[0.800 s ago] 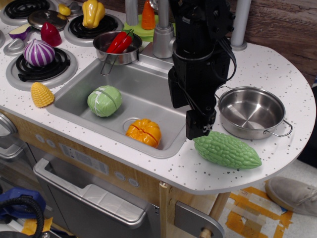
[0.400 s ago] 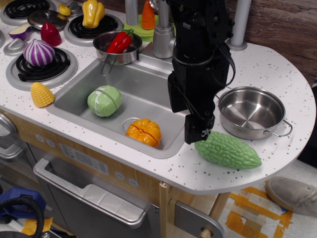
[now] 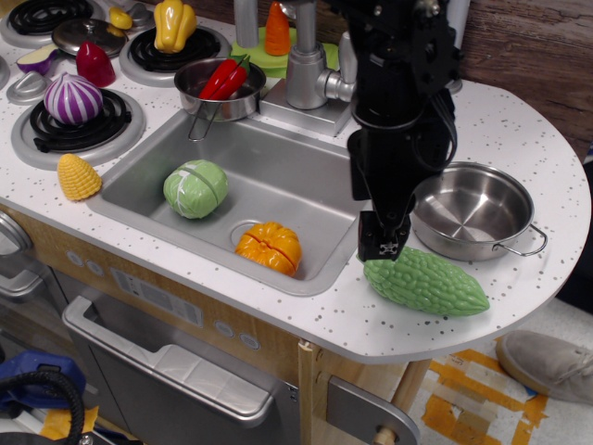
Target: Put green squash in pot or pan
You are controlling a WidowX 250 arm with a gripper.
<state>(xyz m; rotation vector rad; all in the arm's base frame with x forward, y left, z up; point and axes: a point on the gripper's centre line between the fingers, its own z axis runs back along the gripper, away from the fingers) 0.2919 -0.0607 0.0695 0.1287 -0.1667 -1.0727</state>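
**Arm slides right, over the squash's blunt end**

The gripper (image 3: pixel 384 248) has shifted right since a moment ago, now just above the green squash (image 3: pixel 426 282), which lies unmoved on the desk (image 3: pixel 519 120) beside the pan (image 3: pixel 471 211). The fingers are parted wide. Grasp appears imminent.
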